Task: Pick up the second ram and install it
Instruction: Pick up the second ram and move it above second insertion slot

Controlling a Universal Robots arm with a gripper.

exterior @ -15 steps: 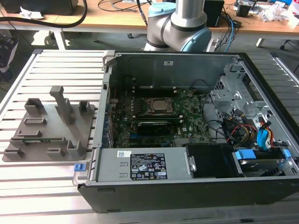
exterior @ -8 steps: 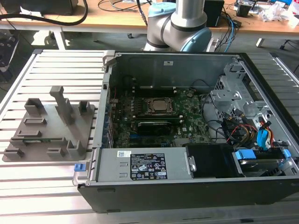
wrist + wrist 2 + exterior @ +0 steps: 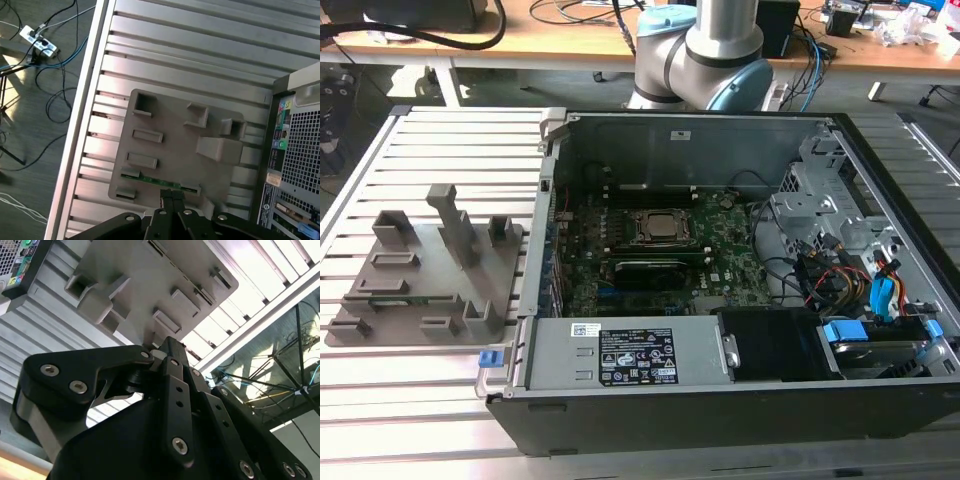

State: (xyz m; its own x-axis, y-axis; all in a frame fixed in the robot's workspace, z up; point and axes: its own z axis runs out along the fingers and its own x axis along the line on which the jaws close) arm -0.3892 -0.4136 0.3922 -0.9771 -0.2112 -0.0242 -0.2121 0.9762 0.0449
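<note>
One ram stands on edge in a slot of the grey tray. The tray sits on the slatted bench, at the exterior view's left of the open case. Tool hangs over the tray, fingers pressed together, gripping nothing.

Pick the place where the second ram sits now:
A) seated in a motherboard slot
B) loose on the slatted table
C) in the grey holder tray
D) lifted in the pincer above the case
C: in the first wrist view the second ram stands as a thin green strip in a slot of the grey holder tray, with the pincer close by it.
</note>
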